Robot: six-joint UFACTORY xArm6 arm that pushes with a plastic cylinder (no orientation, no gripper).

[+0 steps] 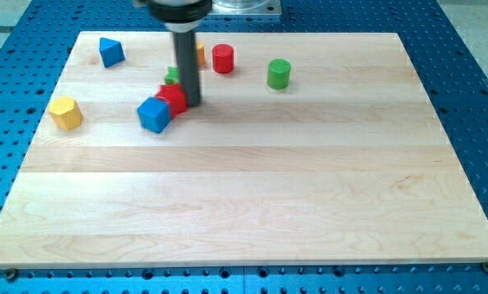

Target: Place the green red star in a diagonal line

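Observation:
My tip point(193, 103) rests on the board at the right side of a red block point(172, 99), whose shape looks like a star but is partly hidden by a blue cube point(154, 114) touching its lower left. A green block point(172, 75) peeks out just behind the rod, above the red block; its shape is mostly hidden. The rod point(185, 61) comes down from the view's top.
A red cylinder point(222, 59) and a green cylinder point(279, 73) stand to the right of the rod. An orange block point(199, 54) shows behind the rod. A blue block point(110, 51) sits top left, a yellow block point(65, 112) at the left. The wooden board point(252, 188) lies on a blue perforated table.

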